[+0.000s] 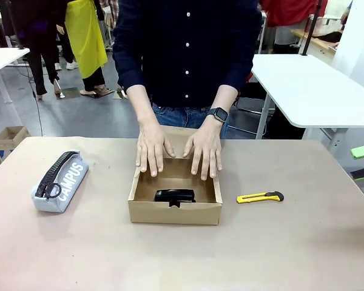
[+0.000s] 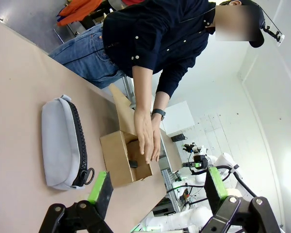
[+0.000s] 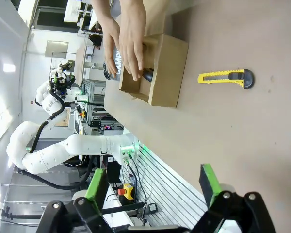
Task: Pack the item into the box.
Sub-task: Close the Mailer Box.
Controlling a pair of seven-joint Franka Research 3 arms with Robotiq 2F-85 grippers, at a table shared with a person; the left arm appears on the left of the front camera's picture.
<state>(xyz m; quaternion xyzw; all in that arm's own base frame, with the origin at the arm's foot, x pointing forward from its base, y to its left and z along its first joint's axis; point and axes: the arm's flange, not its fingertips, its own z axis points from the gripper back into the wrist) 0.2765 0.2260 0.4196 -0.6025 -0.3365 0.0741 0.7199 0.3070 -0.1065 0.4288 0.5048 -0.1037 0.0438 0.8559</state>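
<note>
One stapler (image 1: 175, 195) inside cardboard box (image 1: 175, 213)

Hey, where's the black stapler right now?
Front view: the black stapler lies inside the open cardboard box at mid-table, by its near wall; grey pouch on the robot's left, yellow knife on its right.

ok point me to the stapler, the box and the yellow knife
stapler (image 1: 175, 195), front view, middle of its black body
box (image 1: 175, 213), front view, its near outer wall
yellow knife (image 1: 258, 197), front view, its yellow handle
</note>
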